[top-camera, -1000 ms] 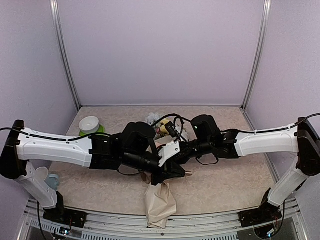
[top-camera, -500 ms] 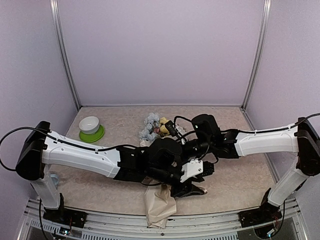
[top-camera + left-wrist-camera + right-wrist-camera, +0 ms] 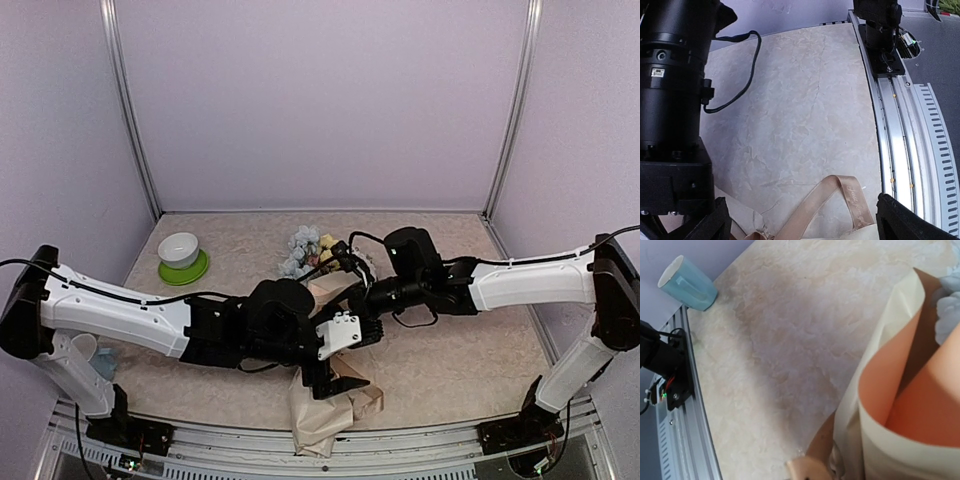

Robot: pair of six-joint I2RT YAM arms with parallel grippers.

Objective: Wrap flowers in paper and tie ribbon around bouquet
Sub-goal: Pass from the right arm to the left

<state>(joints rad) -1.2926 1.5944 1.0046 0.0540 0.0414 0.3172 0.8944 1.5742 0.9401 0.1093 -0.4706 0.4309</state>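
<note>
Marbled cream table (image 3: 450,360), beige paper (image 3: 320,415) with flowers (image 3: 303,245) mid-table, tan ribbon (image 3: 852,197), green plate (image 3: 186,272), pale blue cup (image 3: 687,282)

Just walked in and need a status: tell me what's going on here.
The right claw is shut, apparently pinching tan ribbon beside the beige crinkly paper wrap around the pale blue and yellow artificial flowers. The left claw stands wide open over a loop of flat tan ribbon near the front edge of the marbled table.

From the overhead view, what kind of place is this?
Probably a lab robot test cell, not a shop. It has plain lilac wall panels on silvery metal corner posts, a marbled cream tabletop, and a slotted aluminium rail along the table's near edge.
</note>
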